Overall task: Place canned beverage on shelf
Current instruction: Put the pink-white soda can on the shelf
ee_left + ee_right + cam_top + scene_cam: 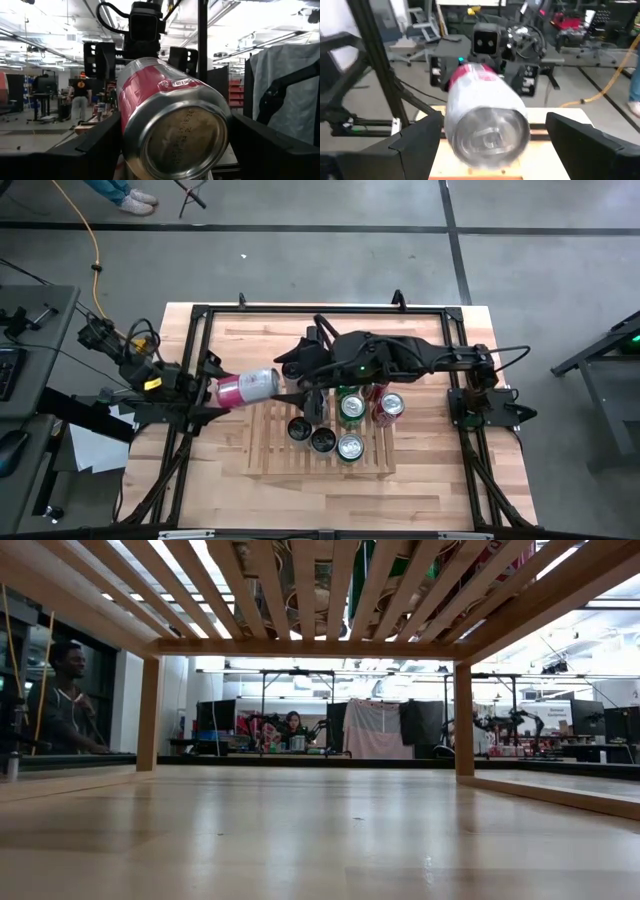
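A pink and silver canned beverage [247, 387] lies on its side in the air, left of the slatted wooden shelf [268, 455]. My left gripper [215, 390] is shut on it; the can's bottom [177, 142] faces the left wrist view. My right gripper [292, 372] reaches in from the table's right and is open. In the right wrist view its fingers [420, 135] stand on either side of the can's top end [487, 137], a gap showing on one side. The low view shows the shelf's slats [300, 590] from beneath. My left gripper pinches the can's side wall near its bottom end [131, 120] between its two fingers [95, 145]. The fingers come about level from the table's left and lie along the can. The can is lifted clear, lying roughly level, its top end toward the table's right.
Several cans stand upright on the shelf's right half: a green one [350, 407], a red one [388, 406], dark ones [300, 428]. The shelf's near left slats are bare. A black frame [300, 310] rings the table. A person [65, 690] sits beyond the table.
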